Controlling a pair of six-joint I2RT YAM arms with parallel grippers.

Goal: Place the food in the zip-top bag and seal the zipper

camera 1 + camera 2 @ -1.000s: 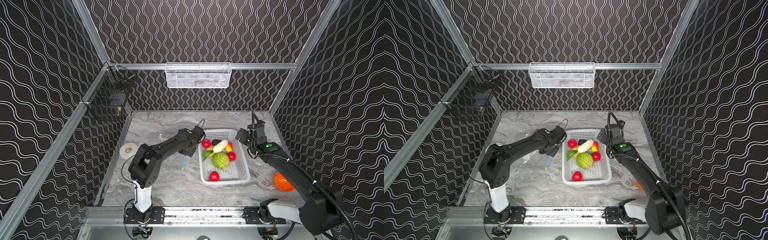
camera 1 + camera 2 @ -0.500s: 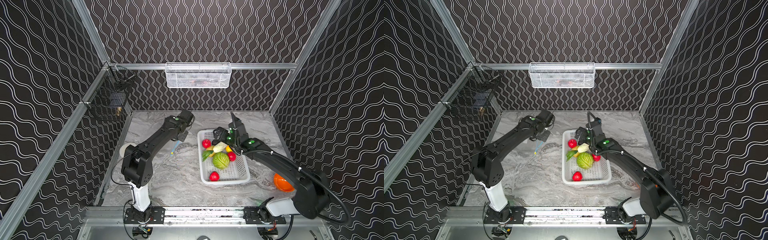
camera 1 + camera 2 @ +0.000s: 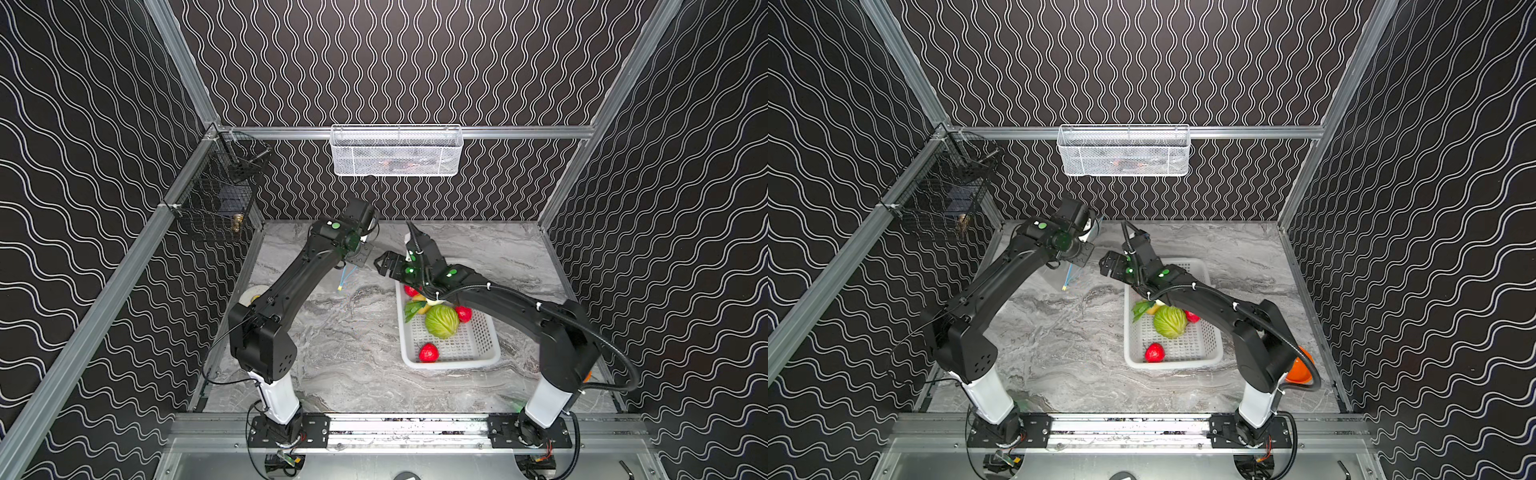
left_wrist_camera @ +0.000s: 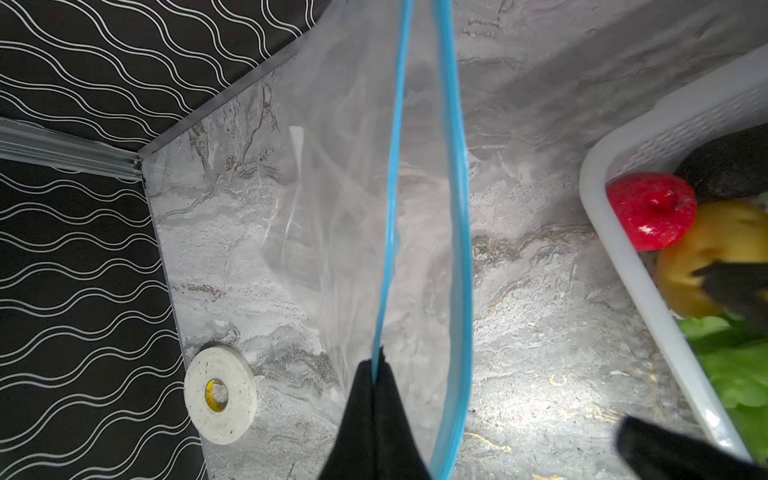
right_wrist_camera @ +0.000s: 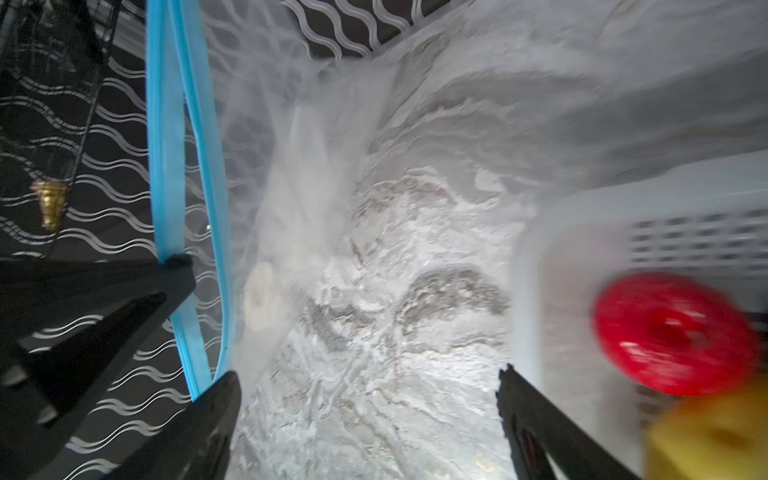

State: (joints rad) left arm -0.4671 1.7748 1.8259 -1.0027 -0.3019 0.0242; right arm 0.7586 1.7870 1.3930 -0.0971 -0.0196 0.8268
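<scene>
My left gripper (image 4: 376, 365) is shut on one strip of the light-blue zipper (image 4: 392, 187) and holds the clear zip-top bag (image 4: 332, 208) above the table. The bag's mouth gapes, with the other strip (image 4: 459, 208) bowed away. In both top views the bag (image 3: 347, 277) (image 3: 1070, 274) hangs under that gripper, its yellow slider (image 3: 340, 287) at the bottom. My right gripper (image 5: 369, 378) (image 3: 380, 266) is open and empty beside the mouth, one fingertip (image 5: 224, 395) next to the zipper (image 5: 166, 166). The food lies in the white basket (image 3: 449, 362): cabbage (image 3: 441, 321), strawberry (image 3: 428, 352), leaf (image 3: 413, 309), red fruit (image 4: 650, 210), yellow piece (image 4: 715, 249), dark item (image 4: 731, 166).
A tape roll (image 3: 251, 295) (image 4: 220, 395) lies by the left wall. An orange bowl (image 3: 1300, 370) sits behind the right arm's base. A white mesh basket (image 3: 397, 151) hangs on the back wall and a black wire one (image 3: 216, 195) on the left wall.
My left gripper has lifted the bag off the table and carried it toward the back. My right arm has swung left across the basket's far end to the bag's mouth.
</scene>
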